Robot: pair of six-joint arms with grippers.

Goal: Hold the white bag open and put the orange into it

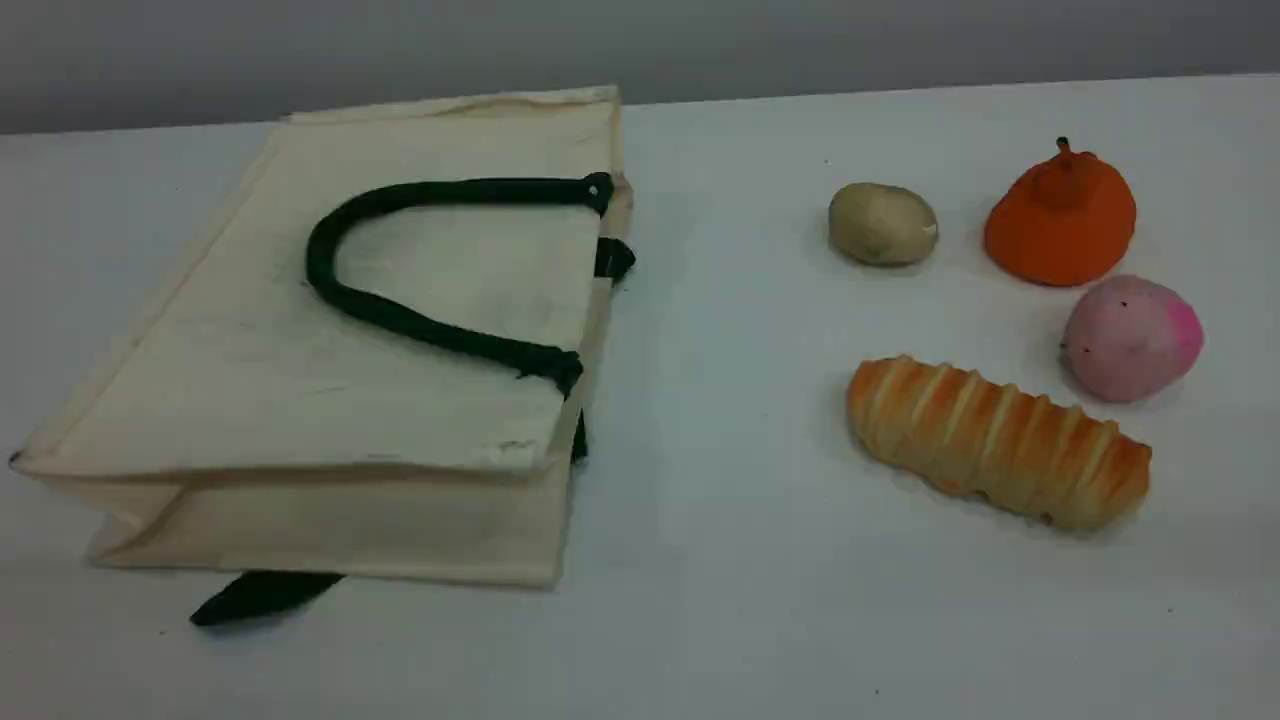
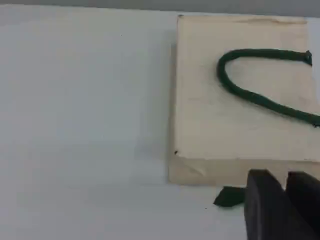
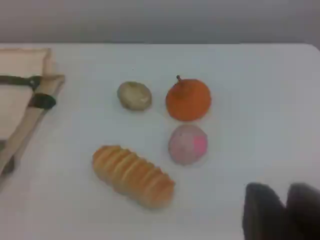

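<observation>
The white bag (image 1: 330, 330) lies flat on its side at the table's left, mouth toward the middle, with a dark green handle (image 1: 400, 320) resting on top. The orange (image 1: 1062, 215) sits at the back right, stem nub up. Neither gripper shows in the scene view. In the left wrist view my left gripper (image 2: 286, 200) hangs shut and empty near the bag (image 2: 240, 110) at its front edge. In the right wrist view my right gripper (image 3: 286, 210) is shut and empty, nearer than the orange (image 3: 188, 99) and to its right. The bag's mouth edge (image 3: 30, 110) shows at the left.
A tan potato (image 1: 882, 223) lies left of the orange, a pink ball (image 1: 1130, 338) just in front of it, and a striped bread loaf (image 1: 1000, 440) nearer still. A green strap end (image 1: 260, 595) pokes out under the bag's front.
</observation>
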